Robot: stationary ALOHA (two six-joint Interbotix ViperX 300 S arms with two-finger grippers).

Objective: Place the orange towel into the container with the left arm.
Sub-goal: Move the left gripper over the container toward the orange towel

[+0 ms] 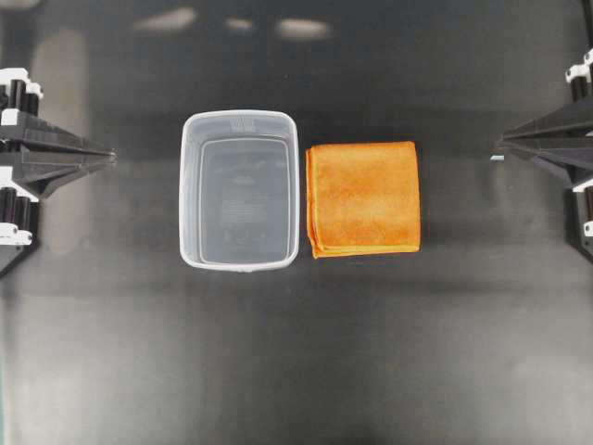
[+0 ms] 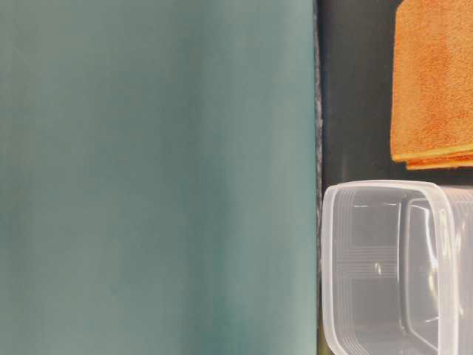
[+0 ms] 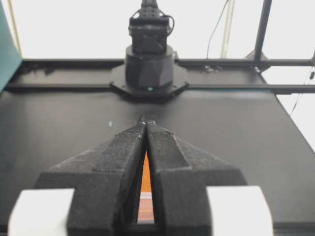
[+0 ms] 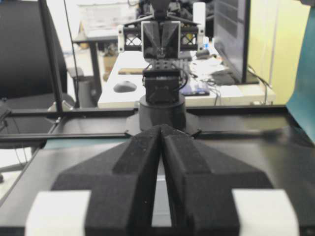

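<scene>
The orange towel [image 1: 363, 198] lies folded flat on the black table, just right of the container [image 1: 240, 189], a clear empty tub. Both also show in the table-level view, the towel [image 2: 432, 81] at the top right and the container [image 2: 395, 266] below it. My left gripper [image 1: 109, 158] is shut and empty at the left edge, well left of the tub. In the left wrist view its tips [image 3: 146, 121] meet, and a sliver of orange shows through the slit between the fingers. My right gripper [image 1: 498, 145] is shut and empty at the right edge, tips together in the right wrist view [image 4: 161, 127].
The opposite arm's base [image 3: 149, 69] stands at the far side of the table, with a black frame rail behind it. A teal wall panel [image 2: 155, 177] fills the left of the table-level view. A small pale speck [image 3: 110, 123] lies on the table.
</scene>
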